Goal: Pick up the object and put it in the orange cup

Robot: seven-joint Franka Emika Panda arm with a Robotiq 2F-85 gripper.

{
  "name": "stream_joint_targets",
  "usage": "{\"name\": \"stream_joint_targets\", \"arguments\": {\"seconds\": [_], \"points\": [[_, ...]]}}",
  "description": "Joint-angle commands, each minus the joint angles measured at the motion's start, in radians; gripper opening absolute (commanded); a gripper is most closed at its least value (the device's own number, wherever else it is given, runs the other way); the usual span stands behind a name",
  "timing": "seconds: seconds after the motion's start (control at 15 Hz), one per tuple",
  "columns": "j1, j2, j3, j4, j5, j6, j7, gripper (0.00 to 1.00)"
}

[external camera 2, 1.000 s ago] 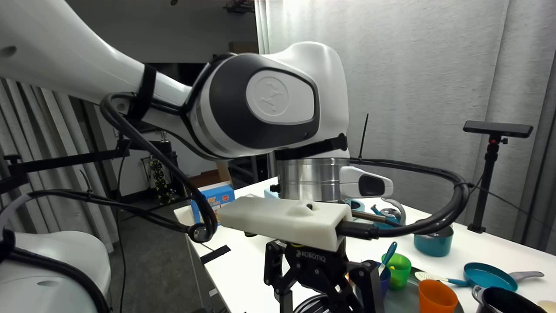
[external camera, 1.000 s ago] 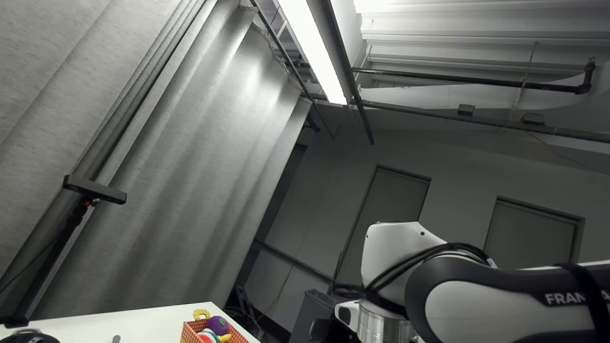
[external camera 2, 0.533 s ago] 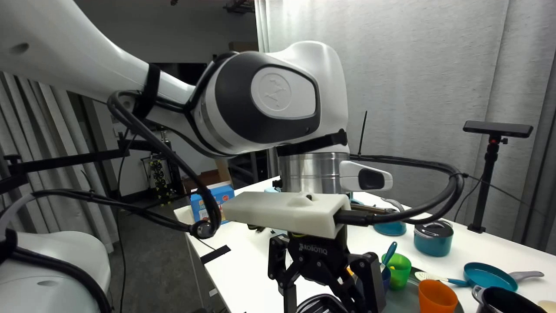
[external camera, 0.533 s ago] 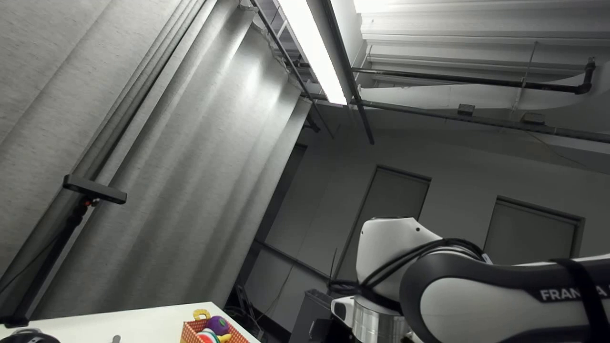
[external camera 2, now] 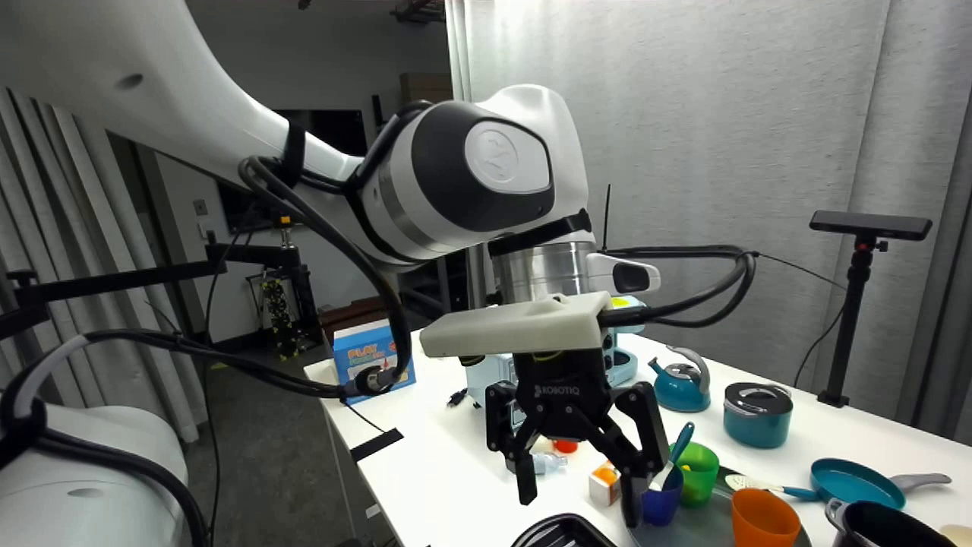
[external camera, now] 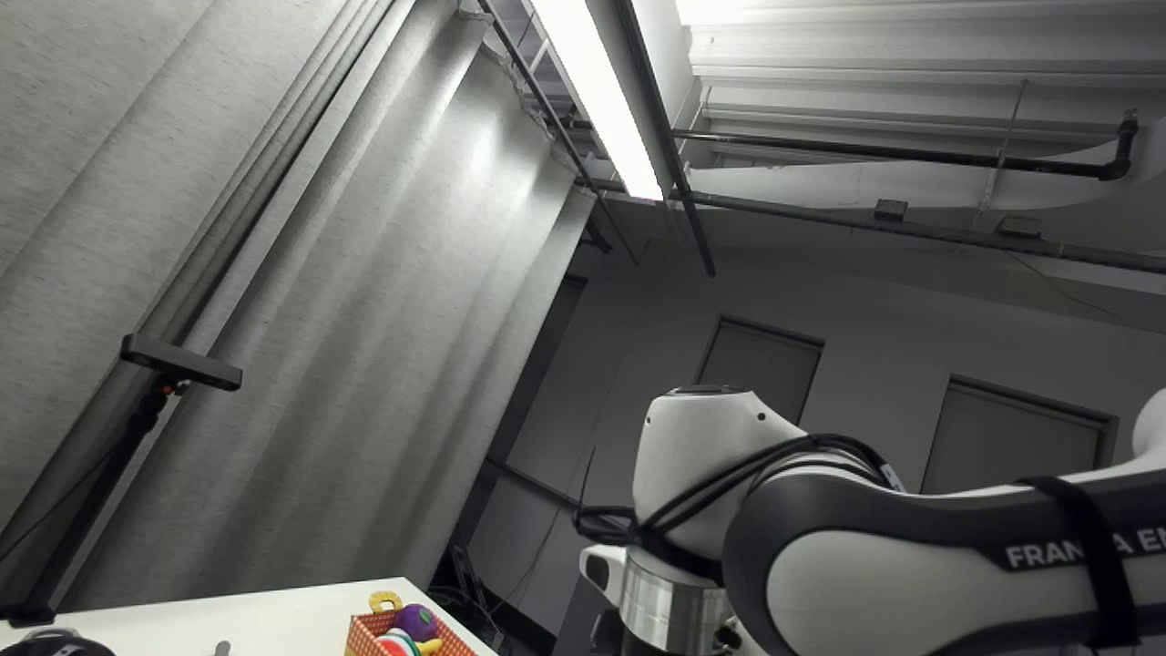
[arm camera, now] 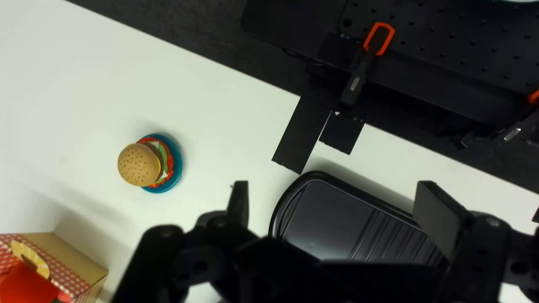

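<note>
The black jointed gripper (external camera 2: 579,505) holds nothing, its jaws wide apart. In an exterior view, the round orange plastic cup (external camera 2: 764,523) stands lower right, apart from the jaws.

Cup (external camera 2: 763,524) on tray (external camera 2: 700,526) (apparently), near pot (external camera 2: 892,526).

There is an orange cup (external camera 2: 765,520), a bright green cup (external camera 2: 700,477) and a deep blue cup (external camera 2: 659,507); kettle (external camera 2: 680,392), lidded pot (external camera 2: 757,427) and frying pan (external camera 2: 852,486) are all teal. The toy burger (arm camera: 147,164) has a tan bun (arm camera: 136,165) with brown specks — its plate (arm camera: 177,165) is blue. Red-and-white gingham bands the open box (arm camera: 69,274), while tray (arm camera: 326,219) and gripper (external camera 2: 580,507) are black. The small carton (external camera 2: 603,490), partly hidden, seems white with orange.
</note>
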Motion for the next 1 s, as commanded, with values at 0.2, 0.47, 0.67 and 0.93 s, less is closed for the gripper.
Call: {"name": "stream_joint_targets", "arguments": {"seconds": [0.2, 0.47, 0.67, 0.93], "points": [[0.036, 0.103, -0.002, 0.071, 0.005, 0.168, 0.046, 1.0], [0.041, 0.171, 0.004, 0.102, 0.03, 0.283, 0.075, 1.0], [0.056, 0.228, 0.021, 0.127, 0.051, 0.34, 0.096, 1.0], [0.077, 0.304, 0.052, 0.169, 0.071, 0.383, 0.126, 1.0]]}}
